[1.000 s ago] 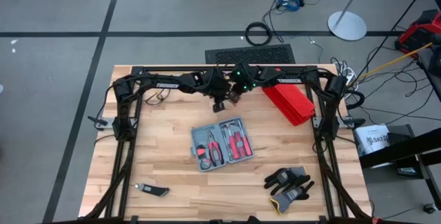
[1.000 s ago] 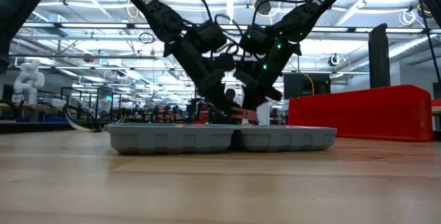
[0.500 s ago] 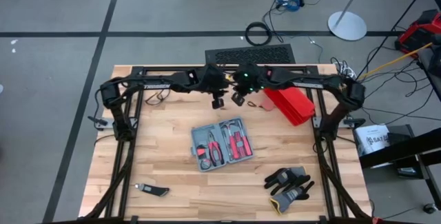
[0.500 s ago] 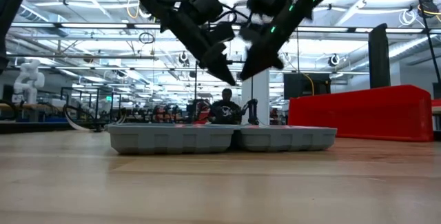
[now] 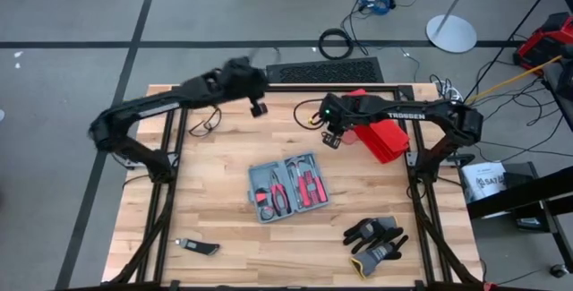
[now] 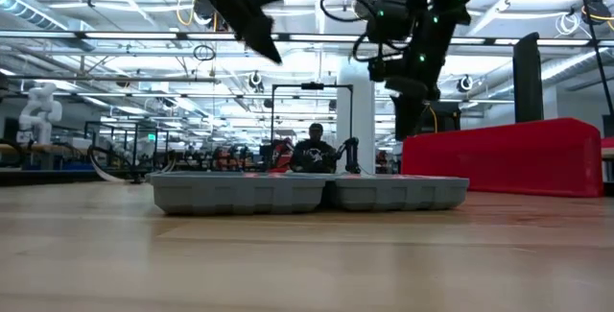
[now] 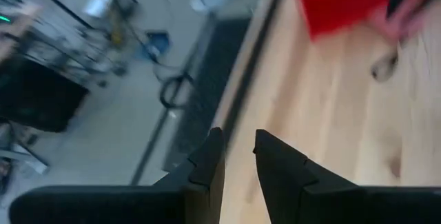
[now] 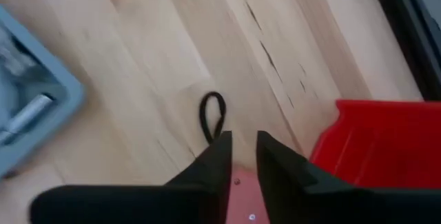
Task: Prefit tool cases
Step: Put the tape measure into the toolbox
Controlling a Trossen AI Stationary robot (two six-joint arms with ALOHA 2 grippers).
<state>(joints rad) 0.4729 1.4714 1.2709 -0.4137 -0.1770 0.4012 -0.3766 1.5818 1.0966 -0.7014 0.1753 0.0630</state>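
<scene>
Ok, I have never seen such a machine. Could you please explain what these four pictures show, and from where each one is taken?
It is a robot with two dark arms at a wooden table. One picture looks down from above, one looks level across the tabletop, and two come from cameras on the wrists. On the table lie an open grey-blue tool case, a red bin, gloves and a small dark tool. The left hand is slightly open and empty; the right hand is beside the bin, and whether it holds anything I cannot tell.
</scene>
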